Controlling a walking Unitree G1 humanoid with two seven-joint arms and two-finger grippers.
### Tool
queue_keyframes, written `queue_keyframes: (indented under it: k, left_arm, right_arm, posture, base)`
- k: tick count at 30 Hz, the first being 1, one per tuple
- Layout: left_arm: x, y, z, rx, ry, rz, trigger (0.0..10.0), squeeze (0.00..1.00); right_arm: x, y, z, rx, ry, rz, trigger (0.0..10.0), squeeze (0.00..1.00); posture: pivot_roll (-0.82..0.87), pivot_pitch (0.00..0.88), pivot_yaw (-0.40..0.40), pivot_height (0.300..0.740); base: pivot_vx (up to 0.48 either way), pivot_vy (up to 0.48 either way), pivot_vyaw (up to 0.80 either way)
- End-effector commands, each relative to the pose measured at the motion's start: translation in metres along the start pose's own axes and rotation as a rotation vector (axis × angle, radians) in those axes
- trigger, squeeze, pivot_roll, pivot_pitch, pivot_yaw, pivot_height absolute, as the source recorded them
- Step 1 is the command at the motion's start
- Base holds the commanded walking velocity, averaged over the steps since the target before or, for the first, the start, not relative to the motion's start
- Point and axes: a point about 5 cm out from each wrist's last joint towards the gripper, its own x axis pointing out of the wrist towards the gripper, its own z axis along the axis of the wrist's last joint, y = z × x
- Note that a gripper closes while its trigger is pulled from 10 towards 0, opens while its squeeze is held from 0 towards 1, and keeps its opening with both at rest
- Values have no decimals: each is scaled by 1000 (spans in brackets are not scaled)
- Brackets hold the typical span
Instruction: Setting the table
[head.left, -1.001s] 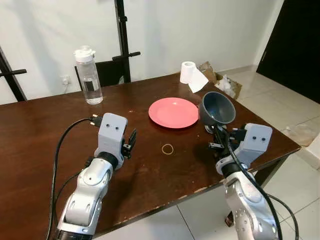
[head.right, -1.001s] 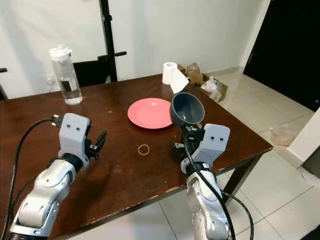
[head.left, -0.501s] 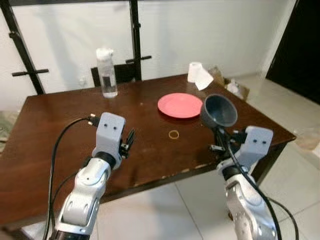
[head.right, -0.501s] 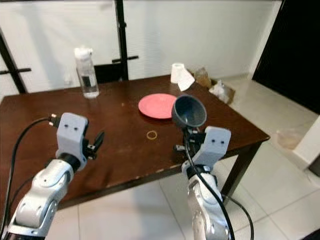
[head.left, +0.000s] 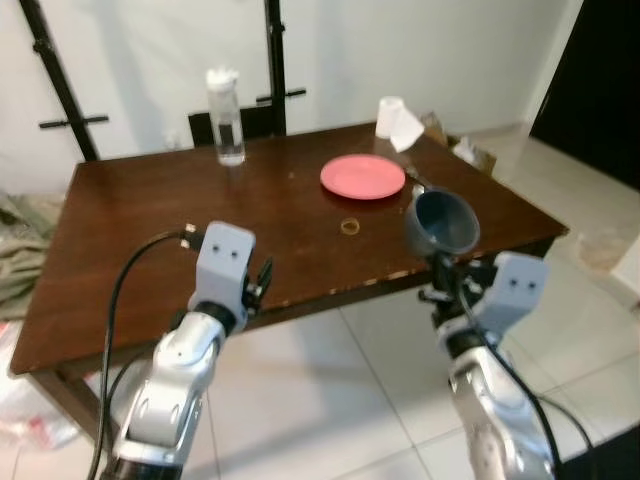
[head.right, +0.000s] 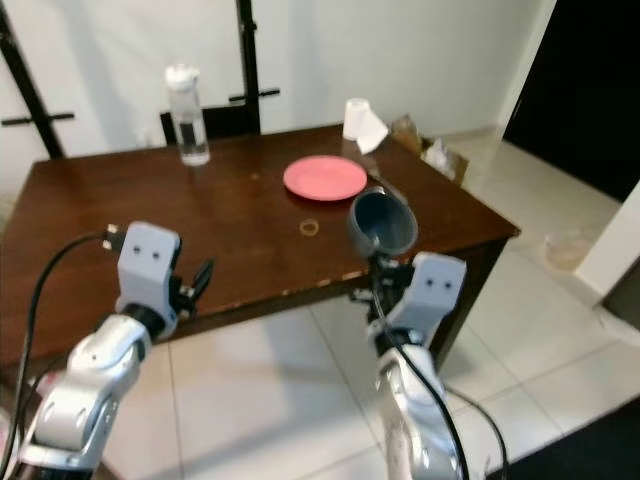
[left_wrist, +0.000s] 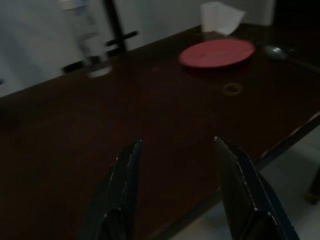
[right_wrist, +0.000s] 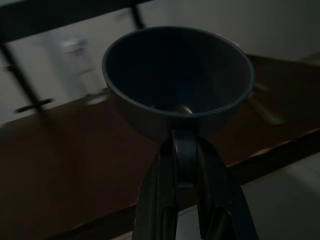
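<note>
The water bottle (left_wrist: 87, 37) is blurred, its top cut off by the edge.

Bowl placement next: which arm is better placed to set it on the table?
The right. Its claw already pinches the grey bowl below the rim, near the table edge closest to the pink plate. The left claw is open and holds nothing.

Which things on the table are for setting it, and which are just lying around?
For the job:
- bowl, held in the right claw
- pink plate
- spoon beside the plate
- table

Just lying about:
- water bottle
- paper roll
- rubber band
- boxes on the floor

The left claw is open, holding nothing.
</note>
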Motion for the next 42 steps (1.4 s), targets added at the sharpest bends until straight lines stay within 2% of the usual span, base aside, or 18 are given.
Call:
queue_keyframes:
  k: [1, 27, 39, 42]
  left_arm:
    - [-1, -1, -6, -6, 25, -3, 10000, 0]
    - [0, -3, -6, -8, 28, -10, 10000, 0]
    - [1, -6, -9, -6, 57, -18, 10000, 0]
    - [1, -6, -10, -7, 62, -14, 10000, 0]
  right_arm:
    - [-1, -2, 1, -3, -6, -6, 10000, 0]
    - [-2, -1, 0, -3, -3, -5, 10000, 0]
    - [-2, 1, -1, 19, 7, 12, 10000, 0]
    - [-2, 3, -1, 8, 15, 28, 10000, 0]
  posture:
    - [61, 33, 109, 740]
    - [57, 41, 110, 740]
    - [56, 44, 109, 740]
    - [56, 44, 109, 740]
  base:
    - [-337, 0, 0]
    - [-331, 0, 0]
    - [0, 0, 0]
    - [0, 0, 725]
